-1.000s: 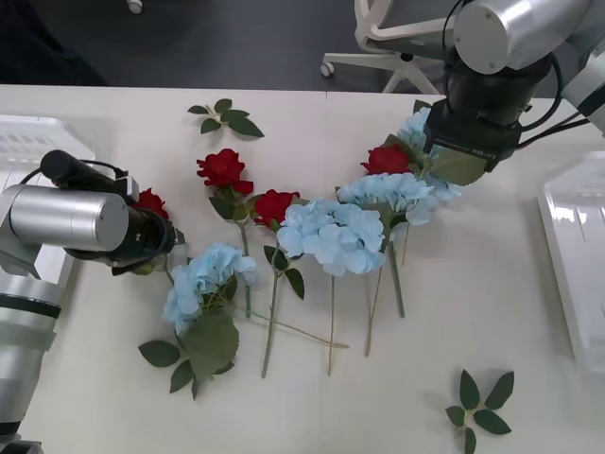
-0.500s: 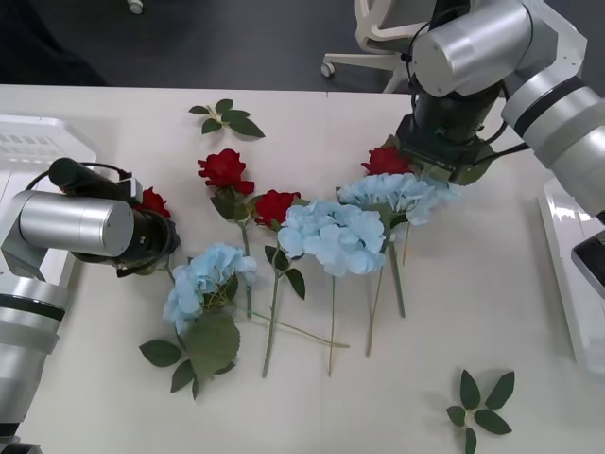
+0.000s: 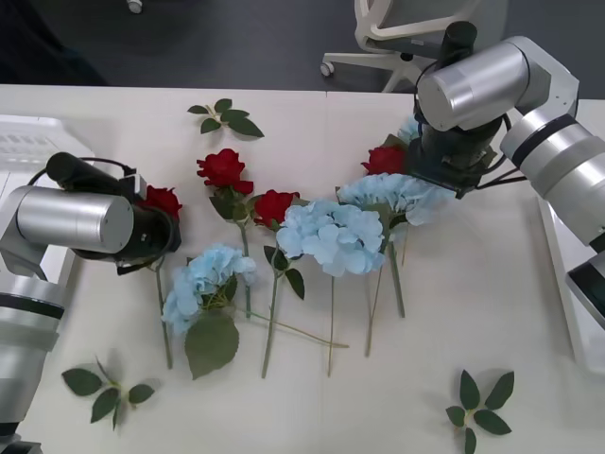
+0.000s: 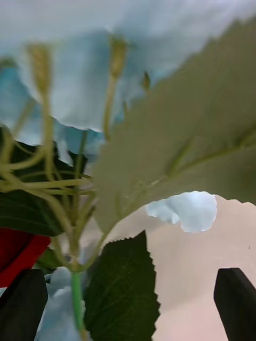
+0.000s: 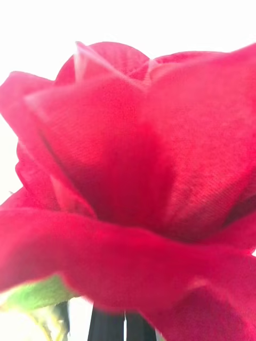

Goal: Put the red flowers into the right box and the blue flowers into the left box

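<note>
L gripper [image 5: 124,326] pinching red rose [image 3: 163,200], frame left; R gripper [image 4: 130,306] spread, apparently over blue hydrangea [image 3: 416,128], upper right

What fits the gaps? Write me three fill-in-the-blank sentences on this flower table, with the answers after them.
1. The left gripper is shut on a rose whose colour is ___.
2. The right gripper hangs over a blue hydrangea with its fingers ___.
3. Counting the one at the left gripper, the number of red roses on the table in the front view is ___.

Missing words: red; open; four.
</note>
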You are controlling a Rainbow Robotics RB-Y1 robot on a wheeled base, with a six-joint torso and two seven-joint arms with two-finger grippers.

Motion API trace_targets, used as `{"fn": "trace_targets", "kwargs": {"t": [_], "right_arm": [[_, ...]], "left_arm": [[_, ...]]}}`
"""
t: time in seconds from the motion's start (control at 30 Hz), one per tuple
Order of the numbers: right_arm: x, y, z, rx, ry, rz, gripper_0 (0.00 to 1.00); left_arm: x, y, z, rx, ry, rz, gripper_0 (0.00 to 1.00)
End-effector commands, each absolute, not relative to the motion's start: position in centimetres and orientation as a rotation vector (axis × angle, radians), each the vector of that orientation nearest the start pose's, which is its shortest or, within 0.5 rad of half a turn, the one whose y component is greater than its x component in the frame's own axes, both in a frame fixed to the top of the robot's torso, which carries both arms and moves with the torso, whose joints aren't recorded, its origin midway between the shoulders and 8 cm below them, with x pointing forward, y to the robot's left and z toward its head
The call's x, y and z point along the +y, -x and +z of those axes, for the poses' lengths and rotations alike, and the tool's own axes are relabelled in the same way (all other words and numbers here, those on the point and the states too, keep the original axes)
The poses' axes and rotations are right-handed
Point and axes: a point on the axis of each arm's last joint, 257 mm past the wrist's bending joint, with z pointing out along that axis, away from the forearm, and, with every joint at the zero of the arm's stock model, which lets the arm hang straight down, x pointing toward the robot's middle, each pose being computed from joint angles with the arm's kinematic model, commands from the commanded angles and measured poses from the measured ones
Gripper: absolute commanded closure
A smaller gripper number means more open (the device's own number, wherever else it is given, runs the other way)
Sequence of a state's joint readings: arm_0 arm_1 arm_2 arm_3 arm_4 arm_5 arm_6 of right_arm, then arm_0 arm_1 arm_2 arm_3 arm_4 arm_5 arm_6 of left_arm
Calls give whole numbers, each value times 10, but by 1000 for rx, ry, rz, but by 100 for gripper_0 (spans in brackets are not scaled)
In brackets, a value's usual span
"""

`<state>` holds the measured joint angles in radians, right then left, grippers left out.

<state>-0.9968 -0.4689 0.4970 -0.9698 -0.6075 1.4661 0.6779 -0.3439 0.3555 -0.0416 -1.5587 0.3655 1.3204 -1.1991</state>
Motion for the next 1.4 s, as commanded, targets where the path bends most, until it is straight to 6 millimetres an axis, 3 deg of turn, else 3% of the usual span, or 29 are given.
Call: {"fn": "trace_targets", "kwargs": {"t": [0.03,0.23,0.27,0.3,0.33,0.37,0.53,0.73,0.93,1.13,1.23,1.4], "right_arm": [[-216,-576,-255,2718,-611,-3,8],[-214,-579,-265,2703,-603,30,8],[-213,-579,-265,2705,-603,35,30],[-212,-580,-263,2703,-608,48,61],[-210,-580,-263,2705,-610,55,76],[-209,-580,-263,2706,-607,63,100],[-206,-587,-259,2685,-586,84,100],[-212,-598,-251,2648,-560,97,100],[-223,-605,-240,2620,-525,82,100],[-245,-602,-200,2589,-469,24,100],[-260,-591,-165,2583,-434,-21,100],[-265,-567,-115,2594,-372,1,100]], "left_arm": [[256,-506,-274,2523,217,-193,100],[252,-494,-225,2437,177,-221,100],[249,-493,-215,2413,162,-233,100],[246,-491,-206,2388,139,-237,100],[244,-490,-202,2378,131,-243,100],[242,-489,-193,2355,95,-239,100],[231,-482,-161,2254,-92,-229,100],[217,-475,-127,2137,-254,-355,100],[204,-458,-94,1999,-390,-623,100],[197,-441,-81,1845,-544,-800,100],[194,-429,-77,1756,-637,-872,100],[192,-407,-67,1625,-766,-922,100]]}}
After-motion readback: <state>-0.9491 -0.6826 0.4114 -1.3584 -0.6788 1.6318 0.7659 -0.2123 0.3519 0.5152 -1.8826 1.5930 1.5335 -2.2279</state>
